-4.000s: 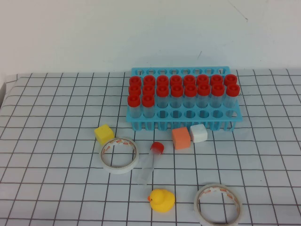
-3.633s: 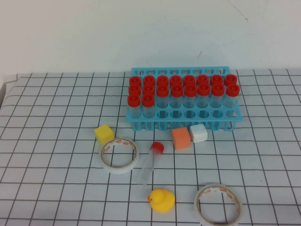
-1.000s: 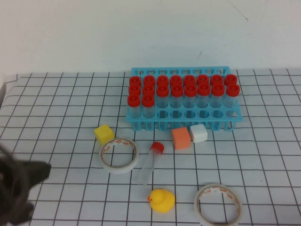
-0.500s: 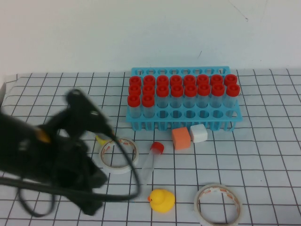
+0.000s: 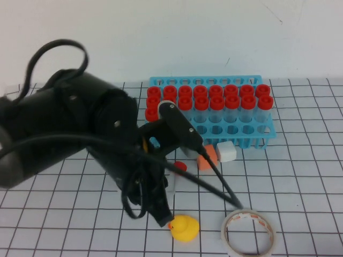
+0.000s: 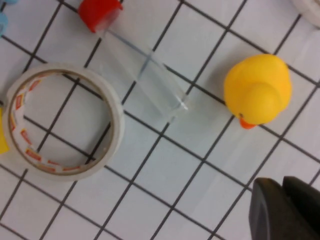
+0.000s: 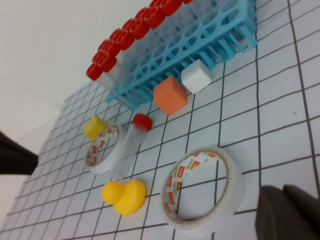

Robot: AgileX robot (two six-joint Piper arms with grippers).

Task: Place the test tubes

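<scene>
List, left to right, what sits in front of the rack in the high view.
left pincer (shut) → yellow duck just beside it → orange cube → white cube → tape roll. The right pincer, shut, is outside this view, near that tape roll.

a blue rack [image 7: 200, 42] stood on the gridded desk [image 7: 280, 100], with red-capped tubes [image 7: 135, 25] upright in its farther rows. an orange cube [image 7: 171, 95] and a white cube [image 7: 197, 77] sat just beside the rack's near edge, side by side with a small gap between them. a loose test tube [image 7: 131, 140] lay flat a little further out from the rack, its red cap toward the rack. a yellow cube [image 7: 95, 127] and a small tape roll [image 7: 102, 150] lay off the rack's end corner, the roll just beside the loose tube. a yellow duck [image 7: 124, 195] and a larger tape roll [image 7: 202, 190] lay well apart from the rack. the right gripper [image 7: 283, 192], its dark fingers pressed together, hung farthest from the rack, just past the larger roll.
</scene>
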